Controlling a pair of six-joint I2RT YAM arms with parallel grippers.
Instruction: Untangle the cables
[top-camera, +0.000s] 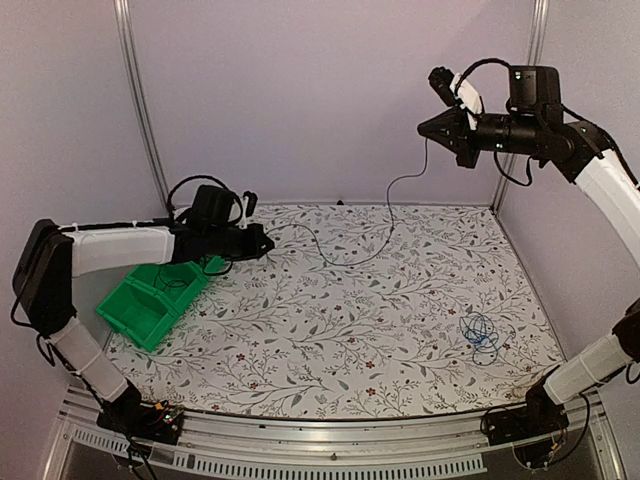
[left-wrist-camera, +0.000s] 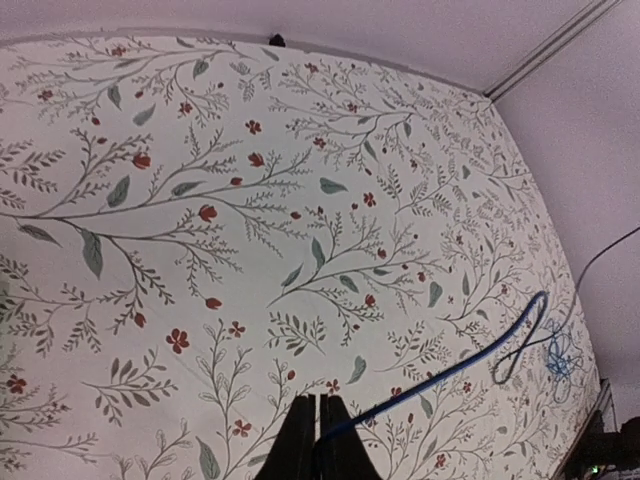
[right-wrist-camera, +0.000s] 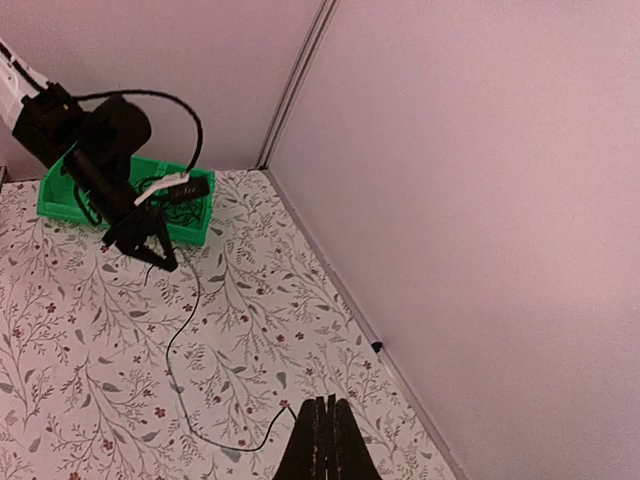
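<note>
A thin black cable (top-camera: 345, 263) runs slack between my two grippers, dipping onto the floral table (top-camera: 330, 340). My left gripper (top-camera: 265, 243) sits low by the green bin, shut on one end. In the left wrist view the cable (left-wrist-camera: 450, 368) leaves the closed left gripper (left-wrist-camera: 316, 398) and looks bluish. My right gripper (top-camera: 424, 127) is raised high at the back right, shut on the other end. In its wrist view the cable (right-wrist-camera: 175, 370) trails from the closed right gripper (right-wrist-camera: 323, 400). A blue cable (top-camera: 481, 335) lies bundled at the near right, and shows again as the blue cable (left-wrist-camera: 562, 355).
A green bin (top-camera: 125, 320) stands at the left under the left arm, with dark cables (top-camera: 170, 280) in it. The same green bin (right-wrist-camera: 60, 205) appears in the right wrist view. Pale walls with metal posts (top-camera: 140, 100) close in the table on three sides.
</note>
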